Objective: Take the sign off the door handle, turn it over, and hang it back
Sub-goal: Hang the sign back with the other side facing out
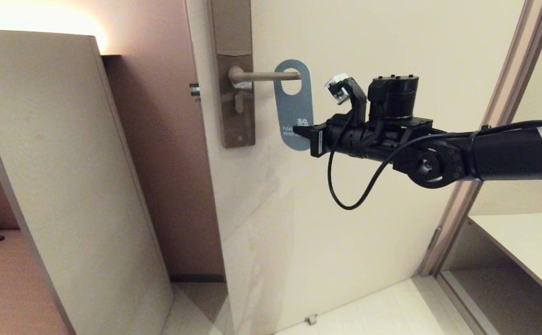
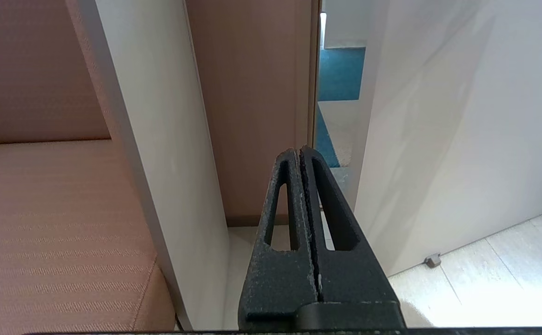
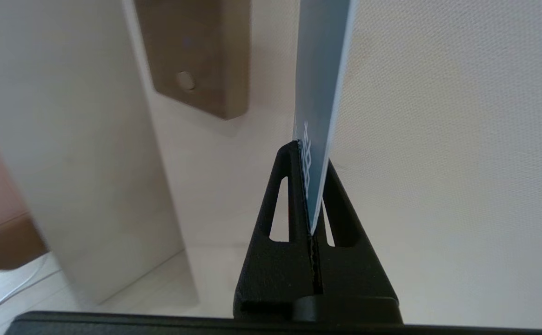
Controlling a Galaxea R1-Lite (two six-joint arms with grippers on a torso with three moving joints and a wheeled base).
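Observation:
The sign (image 1: pixel 294 104) hangs blue side out, its oval hole over the tip of the door handle (image 1: pixel 264 76), a slim grey-beige lever on a brownish lock plate (image 1: pixel 234 83). My right gripper (image 1: pixel 304 133) reaches in from the right and is shut on the sign's lower right edge. In the right wrist view the sign (image 3: pixel 319 83) stands edge-on, pinched between the two black fingers (image 3: pixel 287 195). My left gripper (image 2: pixel 300 156) is shut and empty, low and out of the head view, facing the gap beside the door.
The cream door (image 1: pixel 368 209) stands slightly open, with a small floor stop (image 1: pixel 311 319) at its foot. A tall beige panel (image 1: pixel 61 177) stands to the left. A door frame (image 1: pixel 494 116) and a pale shelf (image 1: pixel 526 242) are on the right.

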